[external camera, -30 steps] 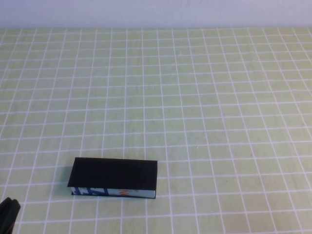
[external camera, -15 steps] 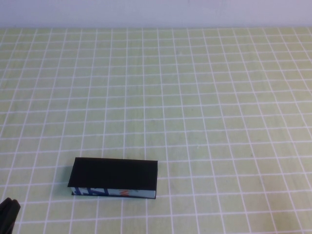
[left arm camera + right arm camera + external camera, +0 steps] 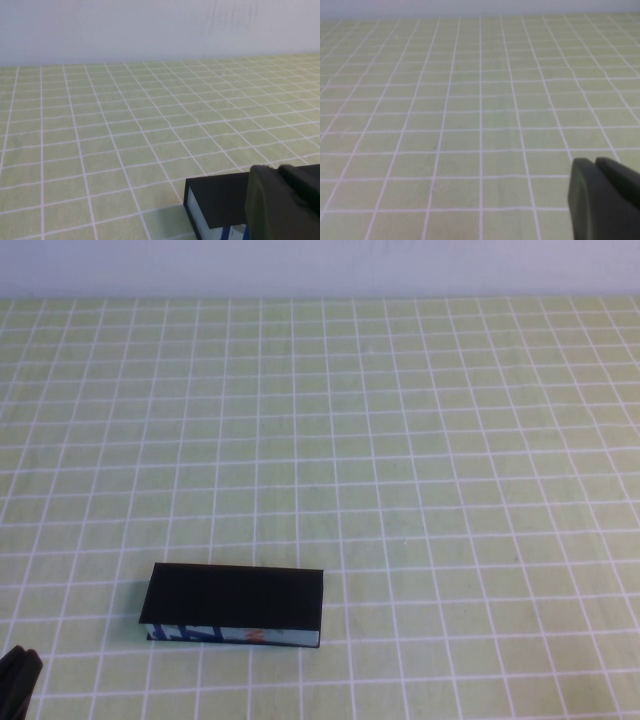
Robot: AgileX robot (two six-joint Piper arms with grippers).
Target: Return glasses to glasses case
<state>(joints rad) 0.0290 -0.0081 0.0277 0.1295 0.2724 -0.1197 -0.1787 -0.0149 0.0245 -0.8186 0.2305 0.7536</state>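
The glasses case [image 3: 234, 604] lies shut on the green checked cloth at the front left, its blue, white and orange printed edge facing me. It also shows in the left wrist view [image 3: 215, 202]. The glasses are out of view. My left gripper [image 3: 15, 678] sits at the bottom left corner, to the left of the case and apart from it. In its wrist view the left gripper [image 3: 277, 170] is shut and empty. My right gripper [image 3: 595, 162] shows only in its wrist view, shut and empty over bare cloth.
The green checked cloth [image 3: 400, 440] covers the whole table up to a pale wall [image 3: 320, 265] at the back.
My left gripper has stayed still in the bottom left corner. The case has not moved.
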